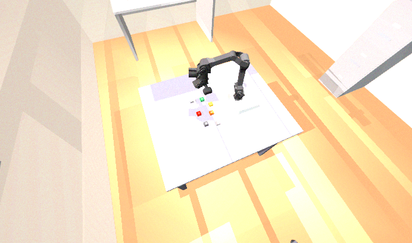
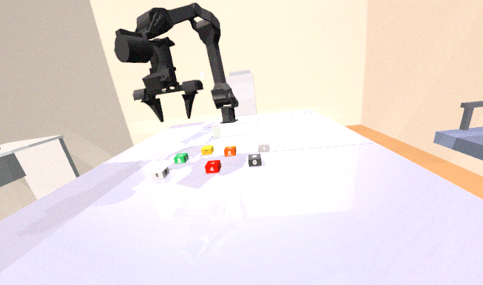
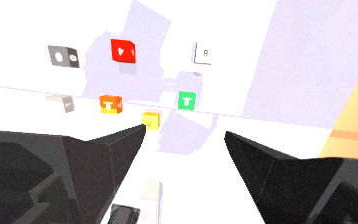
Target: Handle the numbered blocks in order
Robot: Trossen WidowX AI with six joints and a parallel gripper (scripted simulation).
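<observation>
My gripper (image 2: 175, 119) (image 3: 185, 131) is open and empty, high above the table behind the blocks. A dark grey block (image 1: 205, 123) (image 2: 254, 160) (image 3: 63, 56) shows 0. A pale grey block (image 2: 263, 147) (image 3: 61, 102) shows 1. A red block (image 1: 198, 113) (image 2: 212, 166) (image 3: 123, 51) shows 4. A yellow block (image 1: 210, 103) (image 2: 206, 149) (image 3: 151, 121) seems to show 7. A white block (image 2: 160, 172) (image 3: 203, 53) shows 8. The digits on the orange block (image 1: 211, 112) (image 2: 229, 151) (image 3: 111, 104) and the green block (image 1: 202, 99) (image 2: 181, 158) (image 3: 187, 100) are too blurred to tell surely.
The blocks stand apart on the white table (image 1: 177, 150) (image 2: 289, 230). The arm's base (image 1: 238, 96) (image 2: 228, 114) stands behind them, with a pale low strip (image 1: 249, 109) near it. Shadows of the arm fall around the blocks.
</observation>
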